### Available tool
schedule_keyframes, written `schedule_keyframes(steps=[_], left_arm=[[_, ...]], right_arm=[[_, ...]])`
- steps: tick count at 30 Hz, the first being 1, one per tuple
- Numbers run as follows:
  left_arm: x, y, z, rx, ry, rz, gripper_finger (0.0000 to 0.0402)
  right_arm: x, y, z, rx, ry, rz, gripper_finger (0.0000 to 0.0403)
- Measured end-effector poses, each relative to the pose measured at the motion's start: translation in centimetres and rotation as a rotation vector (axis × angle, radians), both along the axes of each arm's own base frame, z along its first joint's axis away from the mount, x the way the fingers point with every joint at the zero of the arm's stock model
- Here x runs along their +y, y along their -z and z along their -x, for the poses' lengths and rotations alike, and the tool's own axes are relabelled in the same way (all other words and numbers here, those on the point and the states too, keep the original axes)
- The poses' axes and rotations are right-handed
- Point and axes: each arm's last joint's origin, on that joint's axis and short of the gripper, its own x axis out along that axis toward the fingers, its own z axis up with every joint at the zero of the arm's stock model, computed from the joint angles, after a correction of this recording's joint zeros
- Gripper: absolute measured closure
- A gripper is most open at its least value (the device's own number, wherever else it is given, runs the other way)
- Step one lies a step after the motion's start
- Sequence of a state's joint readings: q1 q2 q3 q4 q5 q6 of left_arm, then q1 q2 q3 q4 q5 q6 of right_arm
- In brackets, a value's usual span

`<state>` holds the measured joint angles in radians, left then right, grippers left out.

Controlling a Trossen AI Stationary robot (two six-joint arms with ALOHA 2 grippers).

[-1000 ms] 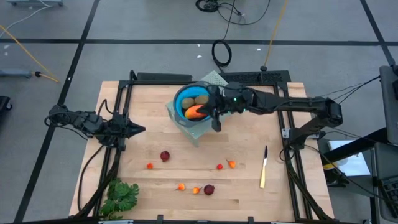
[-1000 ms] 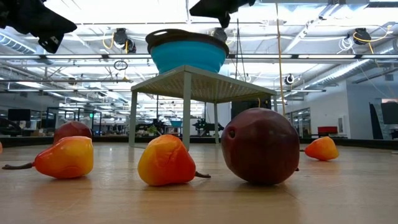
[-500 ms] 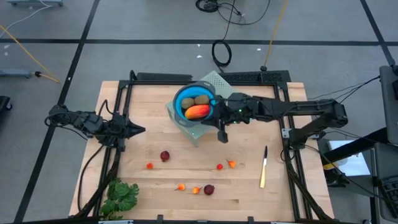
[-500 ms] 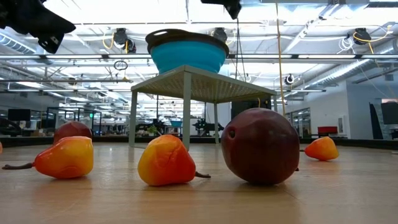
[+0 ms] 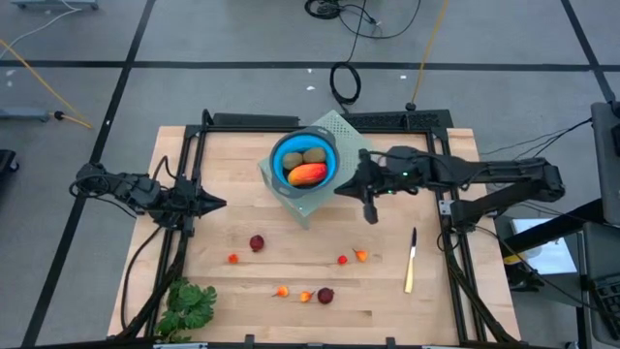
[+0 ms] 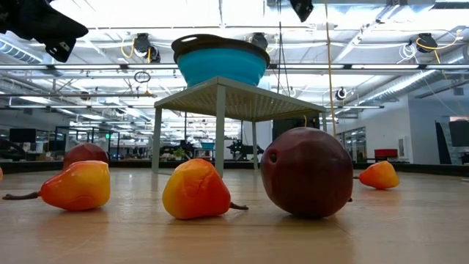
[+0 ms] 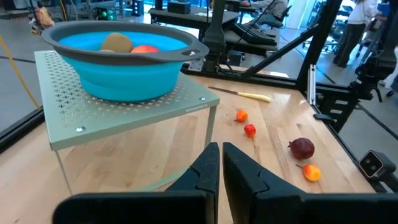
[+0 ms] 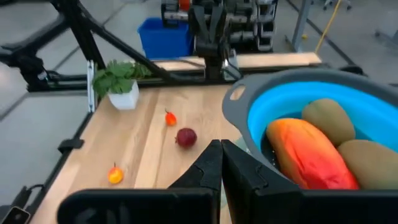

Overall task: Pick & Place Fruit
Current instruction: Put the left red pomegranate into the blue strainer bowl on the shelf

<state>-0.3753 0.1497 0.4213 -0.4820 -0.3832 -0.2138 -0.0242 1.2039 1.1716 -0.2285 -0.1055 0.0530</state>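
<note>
A blue bowl point(image 5: 303, 162) stands on a pale perforated stand point(image 5: 312, 206) at the table's far middle. In it lie a long orange-red fruit point(image 5: 307, 174) and two oval brown-green ones point(image 5: 294, 155) point(image 5: 315, 154). My right gripper point(image 5: 339, 186) hovers shut and empty just right of the bowl's rim point(image 8: 239, 99). My left gripper point(image 5: 221, 203) waits shut at the left, pointing toward the stand. Two dark red balls point(image 5: 257, 242) point(image 5: 325, 295) and several tiny orange and red fruits point(image 5: 360, 256) rest on the wood.
A yellow-handled knife point(image 5: 411, 262) lies near the right edge. A green leafy bunch point(image 5: 189, 305) sits at the near left corner. Black frame rails point(image 5: 194, 184) run along both sides of the table. Bare wood lies between the stand and the scattered fruit.
My right gripper has drawn back from over the bowl toward the table's right edge, staying shut and empty. The long orange-red fruit lies in the bowl, now uncovered.
</note>
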Motion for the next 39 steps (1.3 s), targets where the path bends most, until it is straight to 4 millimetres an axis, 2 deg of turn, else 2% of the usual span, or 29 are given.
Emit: schedule_keyframes(steps=[7,14,21,27,39], left_arm=[[0.0,-0.2,-0.1,-0.021,-0.014,0.012,0.0382],[0.0,-0.6,-0.4,-0.059,-0.057,0.1,0.0382],[-0.5,-0.6,-1.5,-0.03,-0.06,0.079,0.0383],[-1.1,-0.5,-3.1,-0.008,-0.061,0.067,0.0382],[-2.3,-0.8,-5.9,-0.04,-0.005,0.1,0.0383]], right_arm=[[0.1,1.8,3.4,-0.083,-0.014,-0.017,0.0402],[0.4,3.8,7.2,-0.159,-0.086,0.001,0.0402],[0.5,5.0,10.3,-0.229,-0.084,0.0,0.0402],[0.5,5.8,12.2,-0.274,-0.084,0.002,0.0402],[0.6,8.2,14.7,-0.316,-0.075,-0.044,0.0402]])
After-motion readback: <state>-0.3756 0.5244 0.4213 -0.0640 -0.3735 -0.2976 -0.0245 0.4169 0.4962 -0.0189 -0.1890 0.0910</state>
